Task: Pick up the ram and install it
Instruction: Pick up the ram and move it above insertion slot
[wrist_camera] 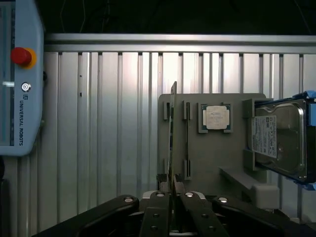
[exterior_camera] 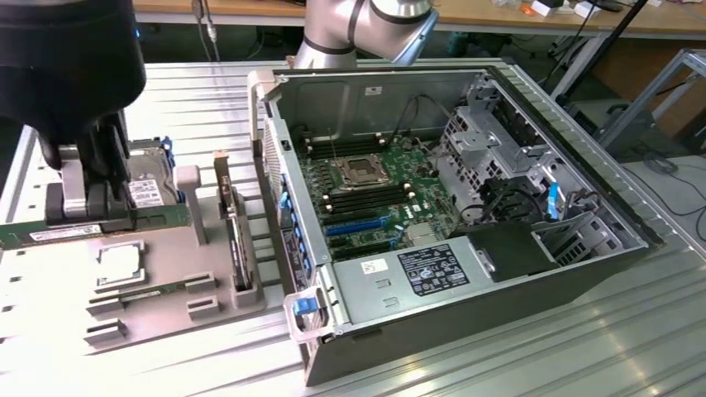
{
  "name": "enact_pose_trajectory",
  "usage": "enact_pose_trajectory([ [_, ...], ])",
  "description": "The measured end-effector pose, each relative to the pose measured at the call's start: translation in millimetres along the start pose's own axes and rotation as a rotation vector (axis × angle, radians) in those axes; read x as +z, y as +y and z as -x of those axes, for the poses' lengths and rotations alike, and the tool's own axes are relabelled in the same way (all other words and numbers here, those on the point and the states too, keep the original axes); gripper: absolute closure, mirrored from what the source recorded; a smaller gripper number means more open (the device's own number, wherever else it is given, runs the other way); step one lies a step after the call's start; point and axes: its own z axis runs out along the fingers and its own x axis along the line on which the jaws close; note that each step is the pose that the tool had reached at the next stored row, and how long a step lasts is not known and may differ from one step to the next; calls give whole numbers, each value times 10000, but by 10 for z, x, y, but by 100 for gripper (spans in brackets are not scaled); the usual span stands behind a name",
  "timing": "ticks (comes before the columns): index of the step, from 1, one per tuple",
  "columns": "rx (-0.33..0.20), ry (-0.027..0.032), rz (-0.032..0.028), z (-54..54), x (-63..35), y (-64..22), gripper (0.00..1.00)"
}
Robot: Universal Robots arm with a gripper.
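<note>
The black gripper (exterior_camera: pixel 83 217) (wrist_camera: pixel 173 192) had its jaws pinched flat on the long, thin green circuit-board ram (exterior_camera: pixel 155 219) (wrist_camera: pixel 173 133). The stick's long axis ran crosswise through them, one end toward the open grey metal computer case (exterior_camera: pixel 574 265), well apart.

The pendant (wrist_camera: pixel 19 74) carries the one legible brand, "UNIVERSAL ROBOTS", in dark capitals running along its pale edge (beside a small round logo). The labels on the hard drive (wrist_camera: pixel 279 138), the processor (wrist_camera: pixel 217 117), the ram (exterior_camera: pixel 45 236) and the power supply (exterior_camera: pixel 438 269) show print, but none of it can be read.
</note>
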Motion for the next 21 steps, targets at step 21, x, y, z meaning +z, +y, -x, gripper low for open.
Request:
enact_pose_trajectory([
  [21, -9, 1, 33, 17, -211, -853, 86],
])
